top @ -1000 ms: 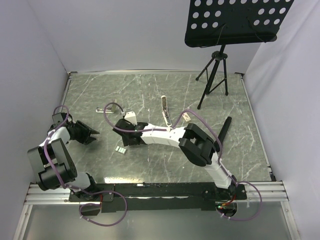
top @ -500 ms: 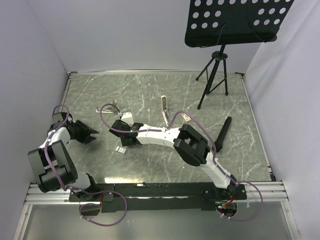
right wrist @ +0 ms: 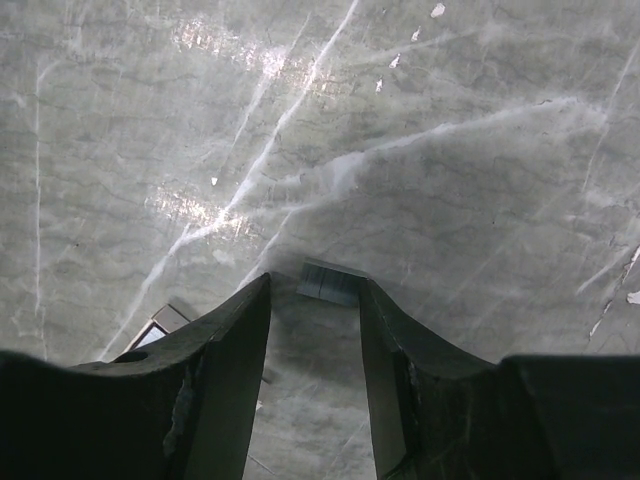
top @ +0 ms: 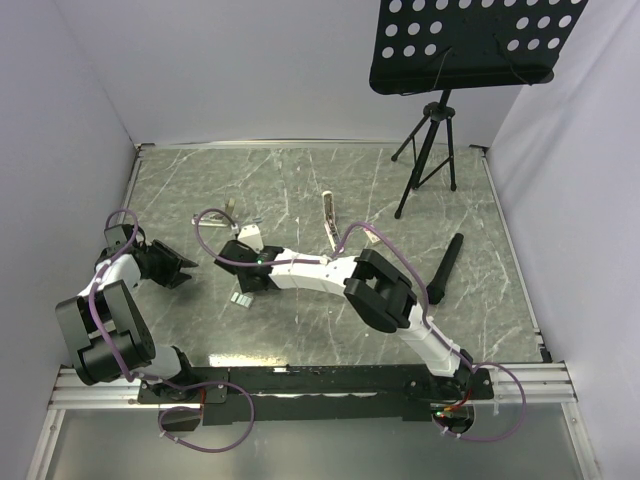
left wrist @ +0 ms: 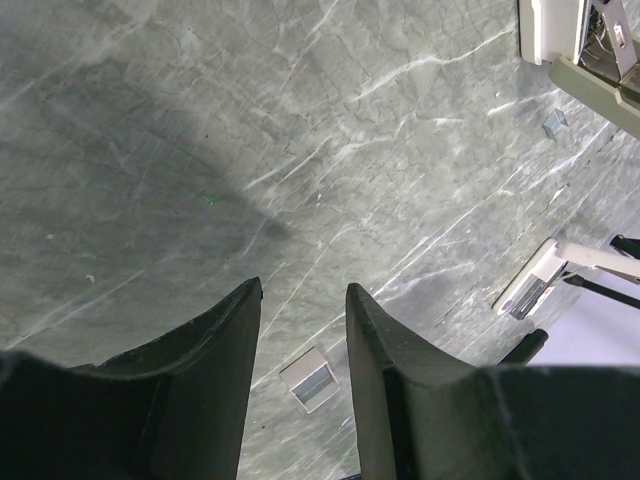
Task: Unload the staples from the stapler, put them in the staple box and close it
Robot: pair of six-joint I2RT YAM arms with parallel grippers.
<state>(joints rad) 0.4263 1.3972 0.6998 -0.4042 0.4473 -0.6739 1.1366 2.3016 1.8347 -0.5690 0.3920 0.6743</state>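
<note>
The stapler lies opened in parts at the back of the table: a cream-white bar (top: 330, 222), a piece with a silvery rail (top: 226, 216) and a small piece (top: 370, 237). One white bar with a metal end shows in the left wrist view (left wrist: 534, 287). A small staple strip (top: 241, 298) lies near the table's middle left. My right gripper (top: 243, 285) is open and low over the table, with a dark ribbed staple strip (right wrist: 332, 284) just beyond its fingertips (right wrist: 256, 300). My left gripper (top: 184, 270) is open and empty, and a pale staple strip (left wrist: 310, 378) lies on the table between its fingers.
A black music stand on a tripod (top: 428, 150) stands at the back right. A black stick-like object (top: 447, 262) lies right of the right arm. White walls close the table on three sides. Another small pale piece (right wrist: 160, 325) lies left of the right fingers.
My right arm has reached further left and brought its gripper down near the staple strip. The left arm has barely moved.
</note>
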